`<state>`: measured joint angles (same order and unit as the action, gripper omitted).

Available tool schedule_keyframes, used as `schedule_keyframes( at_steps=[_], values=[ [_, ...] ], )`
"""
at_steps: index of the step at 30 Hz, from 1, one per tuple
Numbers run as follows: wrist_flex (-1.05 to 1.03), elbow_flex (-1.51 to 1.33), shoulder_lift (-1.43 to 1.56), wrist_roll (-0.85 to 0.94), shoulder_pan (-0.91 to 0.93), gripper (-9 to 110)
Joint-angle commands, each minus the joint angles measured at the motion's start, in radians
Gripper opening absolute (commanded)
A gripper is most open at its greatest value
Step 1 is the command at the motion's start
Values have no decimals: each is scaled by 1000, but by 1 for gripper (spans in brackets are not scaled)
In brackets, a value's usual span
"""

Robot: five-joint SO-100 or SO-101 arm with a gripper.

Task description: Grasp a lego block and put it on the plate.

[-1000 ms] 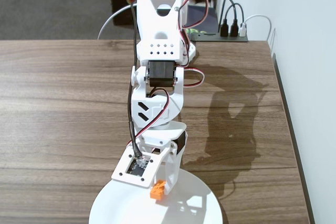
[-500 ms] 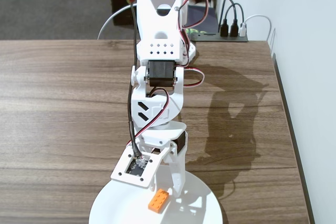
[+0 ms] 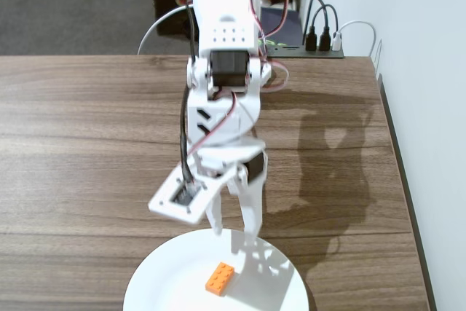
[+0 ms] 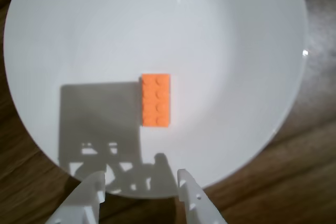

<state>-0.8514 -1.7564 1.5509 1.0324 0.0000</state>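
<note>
Wood-grain table (image 3: 87, 129): plate (image 4: 236, 35) bore lego block (image 4: 156, 99) mid-dish. Jaws parted, empty, at plate's far rim; best withdrawn straight upward.

The bottom edge of the fixed view cuts off the near part of the plate (image 3: 156, 274), the top edge cuts off the arm's upper part, and the wrist view shows only the tips of the gripper (image 4: 142, 182), its fingers running off the bottom.
</note>
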Motion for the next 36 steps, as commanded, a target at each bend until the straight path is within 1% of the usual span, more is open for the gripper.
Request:
schedule_keyframes(
  at_steps=[1,5,10,16,31,33,36],
  values=[
    [-20,-32,124,-28,-21,17],
    [-32,-137,230,-71,-34,11],
    [3,-307,383,-161,-40,1],
    [14,-474,546,-316,-35,1],
    [28,-896,994,-884,41,1],
    [20,-943,1052,-927,46,1],
    [-17,-1005,1143,-943,49,1]
  ],
)
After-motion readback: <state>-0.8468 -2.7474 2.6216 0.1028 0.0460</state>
